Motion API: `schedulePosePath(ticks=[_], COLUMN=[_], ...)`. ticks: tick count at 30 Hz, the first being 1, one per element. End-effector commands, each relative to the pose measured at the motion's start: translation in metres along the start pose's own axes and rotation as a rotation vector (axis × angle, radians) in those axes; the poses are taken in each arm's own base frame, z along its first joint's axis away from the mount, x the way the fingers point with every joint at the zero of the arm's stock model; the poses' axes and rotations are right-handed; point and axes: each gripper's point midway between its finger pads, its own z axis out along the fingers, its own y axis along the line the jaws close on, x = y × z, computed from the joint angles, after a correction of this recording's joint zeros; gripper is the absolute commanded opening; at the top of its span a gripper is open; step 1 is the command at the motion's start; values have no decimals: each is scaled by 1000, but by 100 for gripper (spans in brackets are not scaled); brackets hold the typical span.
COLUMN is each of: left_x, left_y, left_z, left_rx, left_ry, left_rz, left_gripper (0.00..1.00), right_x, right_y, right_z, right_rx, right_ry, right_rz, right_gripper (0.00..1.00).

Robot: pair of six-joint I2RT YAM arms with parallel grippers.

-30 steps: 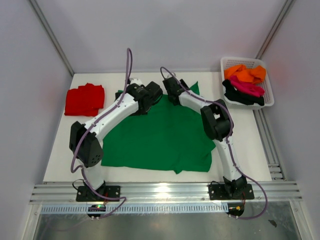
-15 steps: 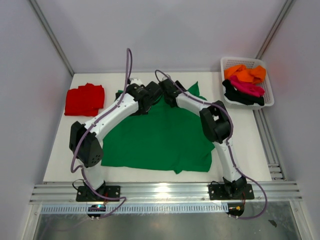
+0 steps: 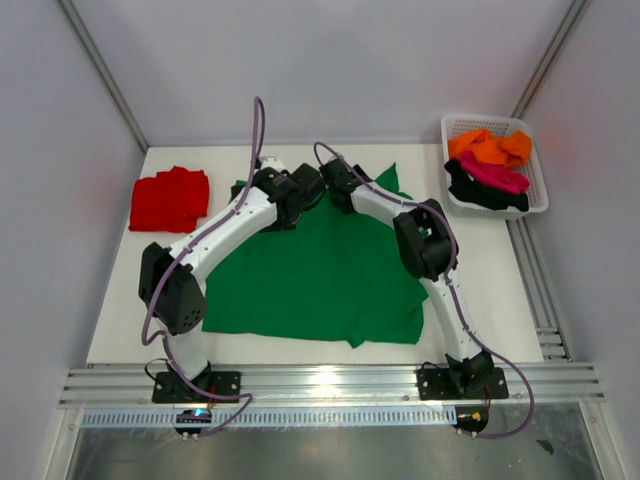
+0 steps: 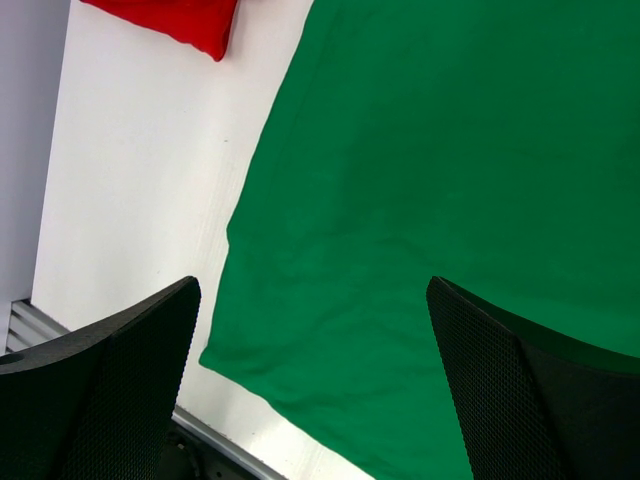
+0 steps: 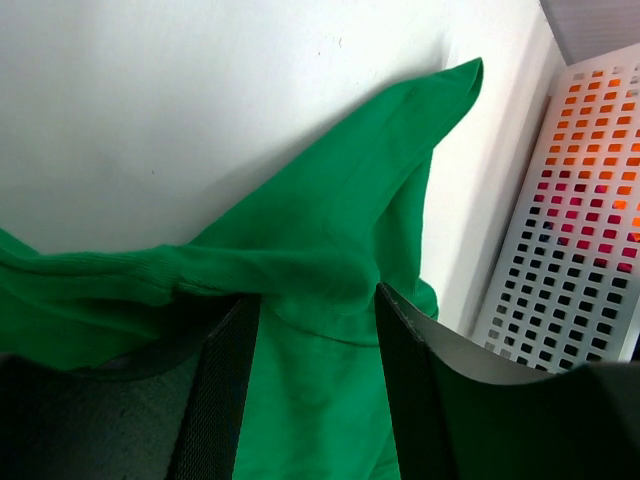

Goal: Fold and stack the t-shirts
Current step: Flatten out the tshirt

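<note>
Lowering my right gripper (image 5: 312, 297), astride the green t-shirt (image 3: 320, 280) collar (image 5: 150, 268); grip unclear. My left gripper (image 4: 312, 285) is wide open, so the fold is not yet started.

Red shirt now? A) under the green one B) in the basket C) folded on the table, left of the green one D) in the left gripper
C: the red shirt lies folded on the table, apart from the spread green shirt to its right.

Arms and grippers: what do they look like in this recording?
The left arm and right arm have white links, bulky black joint housings and a thin purple cable looping alongside. The left gripper and right gripper have broad black fingers with finely meshed inner faces. No markings are legible.
</note>
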Motion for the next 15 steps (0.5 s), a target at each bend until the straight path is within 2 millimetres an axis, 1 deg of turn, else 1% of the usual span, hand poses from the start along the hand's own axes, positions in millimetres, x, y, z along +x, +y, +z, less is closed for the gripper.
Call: schedulePosePath(ticks=[1, 7, 15], left_x=[-8, -7, -6], left_y=[8, 8, 9], left_z=[-6, -6, -6], left_rx=[-4, -5, -7], left_ry=[-38, -35, -31], left_rz=[-24, -22, -23], left_gripper=[98, 98, 98], right_x=[-8, -7, -3], right_y=[-10, -18, -35], right_z=[-1, 3, 16], right_rx=[15, 29, 73], right_ry=[-10, -4, 14], right_rz=[34, 49, 66], right_gripper=[54, 55, 54])
